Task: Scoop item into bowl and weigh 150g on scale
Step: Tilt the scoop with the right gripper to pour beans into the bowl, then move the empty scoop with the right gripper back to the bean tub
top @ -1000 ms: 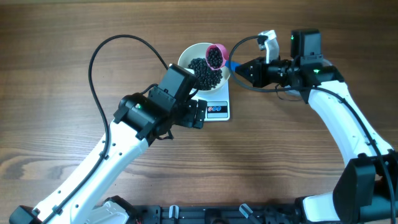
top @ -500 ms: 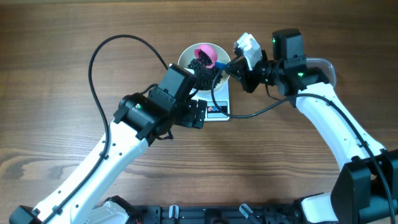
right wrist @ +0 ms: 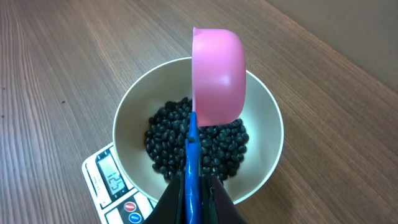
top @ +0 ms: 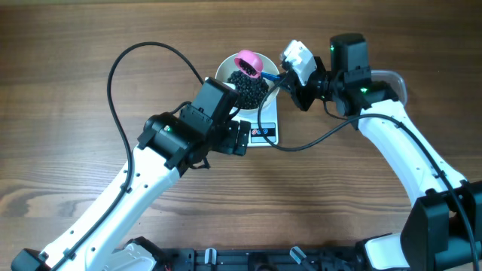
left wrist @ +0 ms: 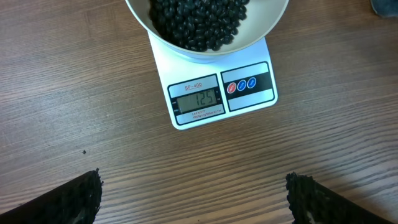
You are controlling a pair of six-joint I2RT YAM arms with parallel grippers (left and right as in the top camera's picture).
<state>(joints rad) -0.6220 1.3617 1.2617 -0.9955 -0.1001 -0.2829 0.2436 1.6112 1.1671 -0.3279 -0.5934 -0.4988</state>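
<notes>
Noted beans [right wrist: 165,134] heaped in bowl [right wrist: 127,124] on scale [left wrist: 221,102], directly under tipped pink scoop [right wrist: 217,74], its blue handle [right wrist: 191,149] pinched tight in right tool [right wrist: 194,186]; left tool [left wrist: 196,199] spread wide above counter [left wrist: 74,93].

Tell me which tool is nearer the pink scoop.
Right. The right tool is shut on the pink scoop, by its blue handle, holding it over the bowl. The left tool hangs open in front of the scale, touching nothing.

Pink scoop [top: 249,62]: formerly upright and loaded over the bowl [top: 223,73], now tipped over, emptied.
Beans [top: 250,89]: heap larger.
Right gripper [top: 289,80]: rolled, nearer the bowl.
</notes>
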